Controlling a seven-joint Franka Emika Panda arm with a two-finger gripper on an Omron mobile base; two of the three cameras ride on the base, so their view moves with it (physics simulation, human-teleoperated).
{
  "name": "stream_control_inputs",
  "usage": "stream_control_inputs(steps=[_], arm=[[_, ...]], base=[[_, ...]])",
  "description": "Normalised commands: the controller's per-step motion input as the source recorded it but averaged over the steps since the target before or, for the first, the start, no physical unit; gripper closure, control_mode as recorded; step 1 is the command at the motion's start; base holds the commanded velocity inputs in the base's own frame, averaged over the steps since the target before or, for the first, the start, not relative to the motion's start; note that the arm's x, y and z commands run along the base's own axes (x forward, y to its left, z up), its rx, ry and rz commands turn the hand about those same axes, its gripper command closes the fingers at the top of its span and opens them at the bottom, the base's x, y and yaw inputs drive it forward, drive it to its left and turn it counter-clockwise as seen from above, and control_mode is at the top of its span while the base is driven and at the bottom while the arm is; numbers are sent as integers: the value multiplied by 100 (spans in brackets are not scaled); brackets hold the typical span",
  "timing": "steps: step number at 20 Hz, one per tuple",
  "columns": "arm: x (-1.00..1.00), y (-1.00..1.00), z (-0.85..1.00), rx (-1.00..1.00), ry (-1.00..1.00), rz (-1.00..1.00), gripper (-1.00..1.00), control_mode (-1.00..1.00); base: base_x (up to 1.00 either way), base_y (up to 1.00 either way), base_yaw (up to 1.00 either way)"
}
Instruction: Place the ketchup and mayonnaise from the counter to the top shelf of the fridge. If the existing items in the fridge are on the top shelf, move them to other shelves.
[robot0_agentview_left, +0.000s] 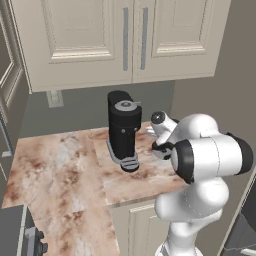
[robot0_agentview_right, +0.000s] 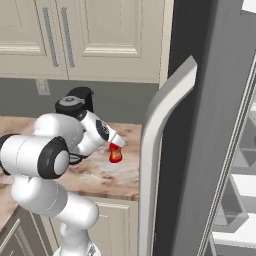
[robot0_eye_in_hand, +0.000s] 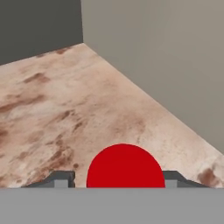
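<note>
Left base view: white arm nearest, lower right, reaching over counter; black coffee machine stands at far middle, just left of hand.

Right base view: grey fridge door near right; ketchup at gripper, above counter's far right.

Hand view: red ketchup cap between finger tips, tips close beside it; firm clamp cannot be told.
</note>
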Motion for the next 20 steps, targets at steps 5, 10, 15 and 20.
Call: stream_control_inputs(steps=[5,10,15,20], arm=[[0,-2,0,0,0,0,100,-100],[-22,0,16,0,-2,0,100,-100],[-67,0,77,0,-16,0,100,-100],[-90,5,100,0,-24,2,100,-100]], base=[[0,0,0],[0,0,0],[0,0,0],[0,0,0]])
